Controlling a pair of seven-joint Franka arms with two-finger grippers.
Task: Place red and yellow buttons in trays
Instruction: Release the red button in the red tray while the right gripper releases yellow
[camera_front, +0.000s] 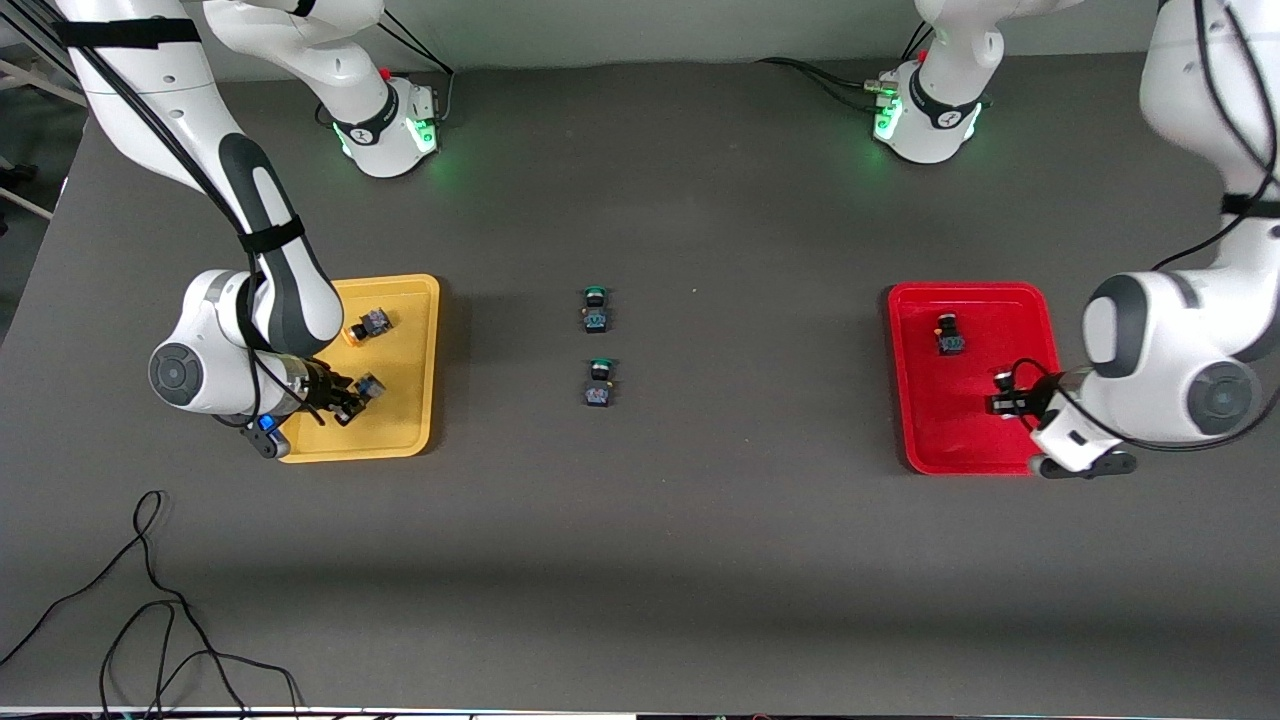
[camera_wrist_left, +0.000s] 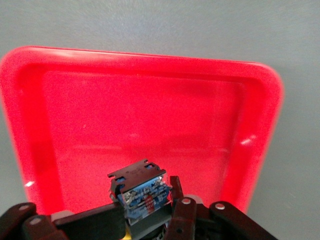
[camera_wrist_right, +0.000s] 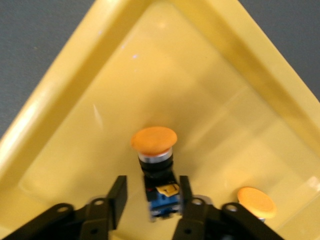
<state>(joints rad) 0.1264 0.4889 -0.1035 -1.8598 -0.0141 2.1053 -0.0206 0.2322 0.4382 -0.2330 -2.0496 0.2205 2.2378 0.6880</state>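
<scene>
Dark grey counter (camera_front: 700, 520) is carrying both trays. Right end effector (camera_front: 352, 398) is sitting released around a yellow button (camera_wrist_right: 155, 145) in the yellow tray (camera_front: 415, 440), at nine o'clock; left end effector (camera_front: 1003, 397) is gripping a red button (camera_wrist_left: 142, 192) over the red tray (camera_front: 925, 440), at three o'clock, likely for sorting by colour.

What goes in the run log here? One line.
left pincer shut on red button over red tray | right pincer open around yellow button in yellow tray

Yellow tray (camera_front: 415, 440), red tray (camera_front: 920, 440), 2 green-capped switches (camera_front: 595, 310), grey table (camera_front: 700, 550).
</scene>
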